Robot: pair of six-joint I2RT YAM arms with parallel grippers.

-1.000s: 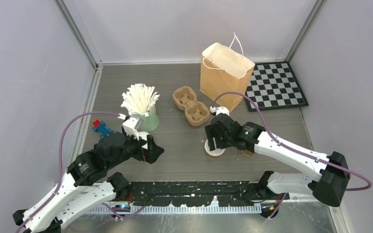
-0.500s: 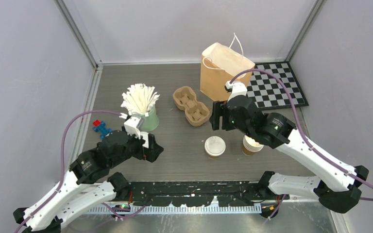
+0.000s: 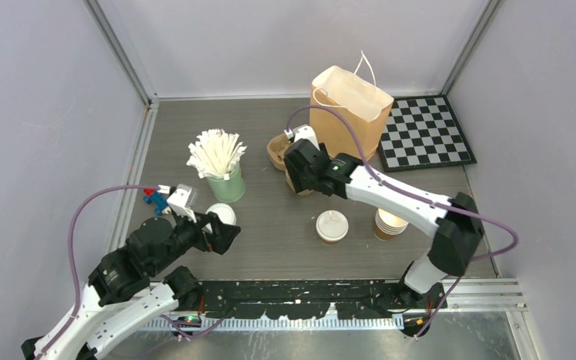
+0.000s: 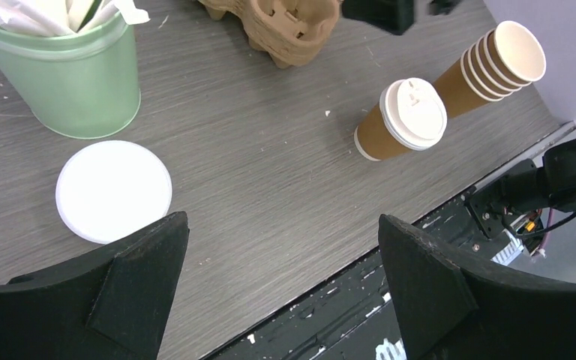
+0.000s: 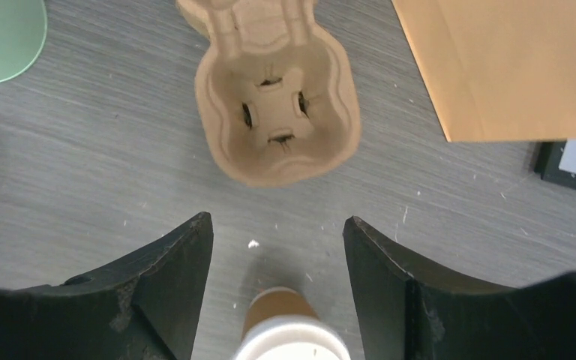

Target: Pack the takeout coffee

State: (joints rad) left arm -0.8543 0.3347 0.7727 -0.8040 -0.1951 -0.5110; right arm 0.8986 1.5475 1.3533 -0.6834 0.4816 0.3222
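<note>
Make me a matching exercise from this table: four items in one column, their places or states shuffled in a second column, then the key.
Column one
1. lidded cup
2. loose white lid
3. stack of lidless cups
4. paper bag

Column two
A. at the back, beside the checkerboard
B. nested, right of the lidded cup
C. lying flat by the green holder
D. upright, capped in white

Pairs: 1-D, 2-C, 3-B, 4-A
</note>
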